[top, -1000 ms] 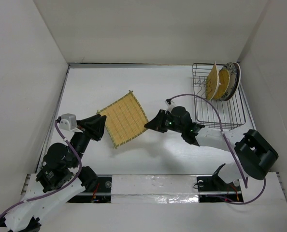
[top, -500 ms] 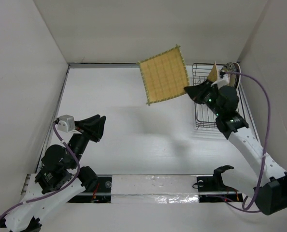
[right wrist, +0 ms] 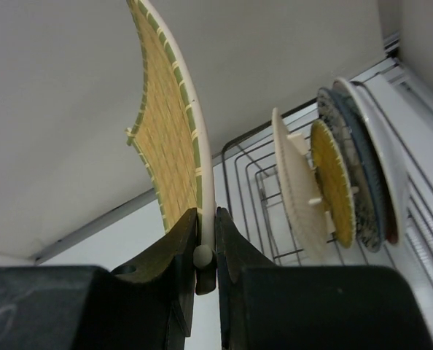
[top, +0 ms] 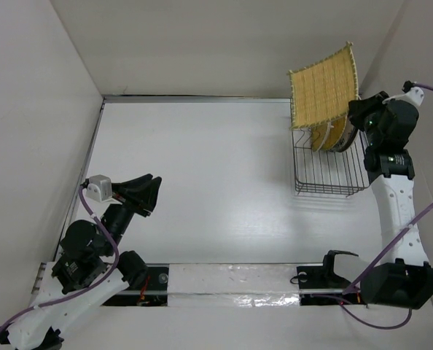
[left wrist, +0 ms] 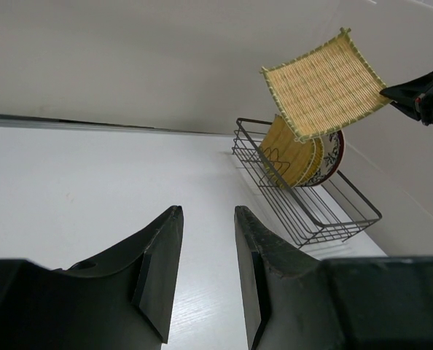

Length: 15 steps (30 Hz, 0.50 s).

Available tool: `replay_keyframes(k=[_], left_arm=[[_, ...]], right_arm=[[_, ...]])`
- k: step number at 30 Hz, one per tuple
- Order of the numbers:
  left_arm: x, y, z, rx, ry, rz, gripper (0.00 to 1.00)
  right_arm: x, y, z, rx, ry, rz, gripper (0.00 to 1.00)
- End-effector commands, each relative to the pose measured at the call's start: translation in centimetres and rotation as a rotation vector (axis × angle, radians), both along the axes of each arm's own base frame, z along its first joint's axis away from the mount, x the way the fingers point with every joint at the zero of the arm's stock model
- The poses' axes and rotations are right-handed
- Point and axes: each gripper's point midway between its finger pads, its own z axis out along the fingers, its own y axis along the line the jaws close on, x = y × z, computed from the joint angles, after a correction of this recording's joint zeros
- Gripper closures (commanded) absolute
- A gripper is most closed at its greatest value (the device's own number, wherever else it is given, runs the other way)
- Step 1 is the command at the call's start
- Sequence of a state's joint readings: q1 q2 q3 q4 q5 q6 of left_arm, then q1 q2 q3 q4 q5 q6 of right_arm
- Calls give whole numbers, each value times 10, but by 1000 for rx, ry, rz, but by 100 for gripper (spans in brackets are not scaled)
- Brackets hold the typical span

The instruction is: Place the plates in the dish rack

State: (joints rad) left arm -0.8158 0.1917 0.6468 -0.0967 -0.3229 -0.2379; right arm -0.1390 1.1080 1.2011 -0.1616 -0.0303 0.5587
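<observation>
My right gripper (top: 356, 108) is shut on the edge of the square woven mat (top: 324, 89) and holds it upright in the air above the far end of the black wire dish rack (top: 332, 173). In the right wrist view the mat (right wrist: 174, 138) stands on edge between the fingers (right wrist: 181, 240). Two yellow bamboo discs (right wrist: 332, 182) and two round plates (right wrist: 377, 175) stand upright in the rack's far slots. The mat (left wrist: 323, 86) and rack (left wrist: 304, 211) also show in the left wrist view. My left gripper (top: 148, 193) is open and empty at the near left.
White walls close in the table on the left, back and right; the rack stands against the right wall. The near part of the rack (top: 326, 179) holds bare wire dividers.
My right gripper has carried the square mat from the table's middle up and to the right, to above the rack. The left arm has stayed still.
</observation>
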Motion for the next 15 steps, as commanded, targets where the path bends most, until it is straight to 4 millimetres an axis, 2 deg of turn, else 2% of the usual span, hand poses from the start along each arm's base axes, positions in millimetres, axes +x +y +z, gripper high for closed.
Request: replay_keyframes(k=[1, 8, 9, 11, 14, 15], left_arm=[[-5, 2, 16, -51, -49, -14, 68], [-6, 3, 17, -57, -53, -16, 68], [-6, 2, 17, -55, -52, -17, 68], [-5, 1, 16, -52, -50, -19, 68], [-5, -1, 15, -46, -46, -25, 68], [-4, -2, 14, -43, -43, -25, 68]], right_arm=[[0, -22, 60, -81, -131, -95, 100], [5, -48, 60, -242, -32, -262, 100], [5, -50, 65, -265, -31, -271, 100], [11, -51, 63, -291, -7, -294, 100], [17, -50, 70, -351, 3, -326, 100], [24, -50, 64, -385, 28, -324, 100]])
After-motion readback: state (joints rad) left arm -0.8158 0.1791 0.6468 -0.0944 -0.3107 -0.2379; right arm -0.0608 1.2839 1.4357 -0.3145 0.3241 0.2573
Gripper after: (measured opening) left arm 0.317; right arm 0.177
